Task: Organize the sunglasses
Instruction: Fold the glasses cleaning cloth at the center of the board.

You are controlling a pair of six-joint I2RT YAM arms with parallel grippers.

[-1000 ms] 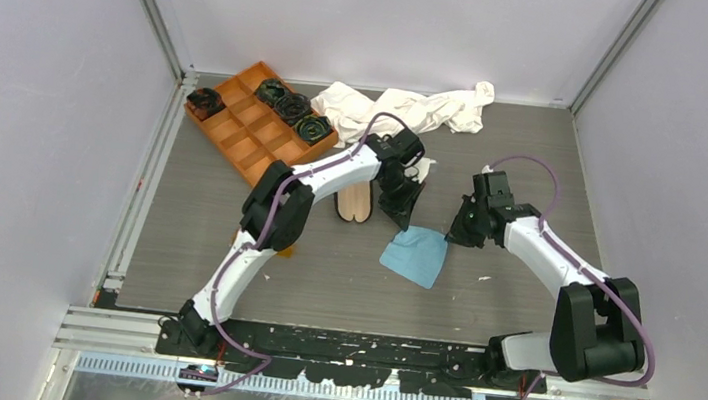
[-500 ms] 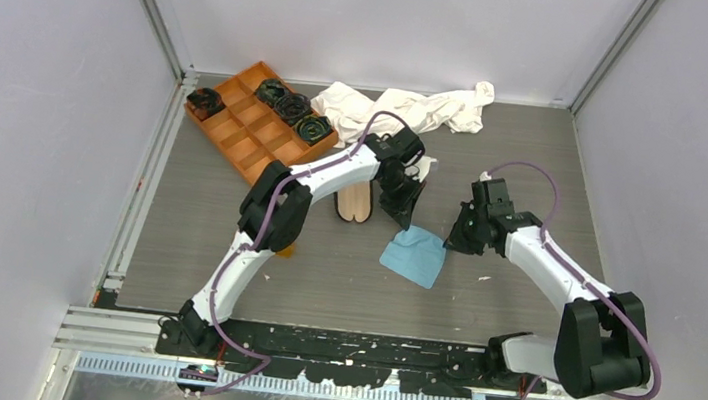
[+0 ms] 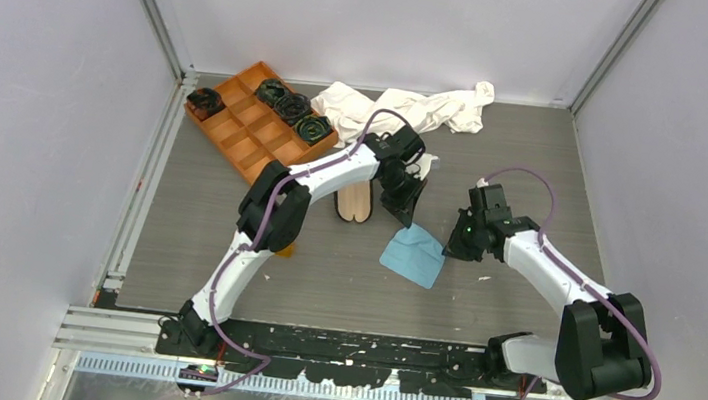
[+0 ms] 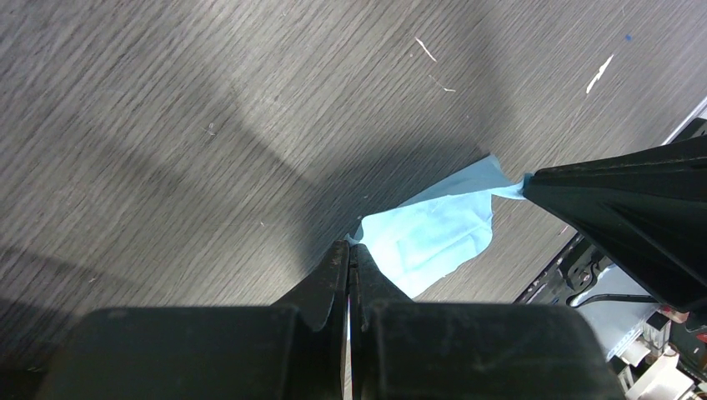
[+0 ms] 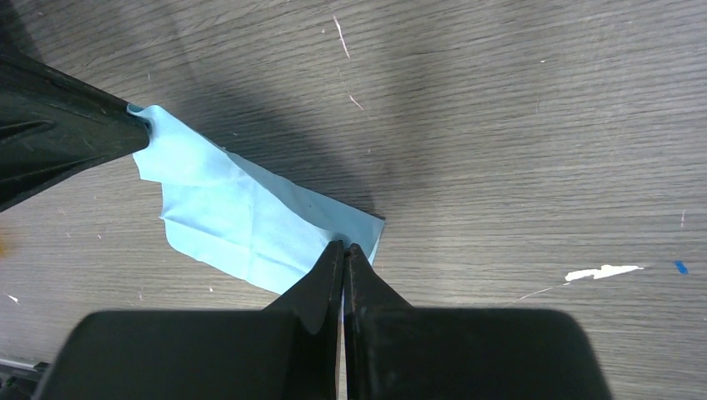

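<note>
The left gripper [image 4: 350,248] and right gripper [image 5: 343,250] each pinch shut on a far corner of the light blue cloth [image 5: 242,218] at mid-table [image 3: 183,251]. The sunglasses [image 3: 285,250], apparently the amber glimpse under the left elbow, are not yet in the open case [image 3: 355,203]. The right arm has drawn nearer since the earlier frame.

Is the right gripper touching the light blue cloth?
Touching. The right wrist view shows the right gripper with its closed tips pinching a corner of the light blue cloth.
</note>
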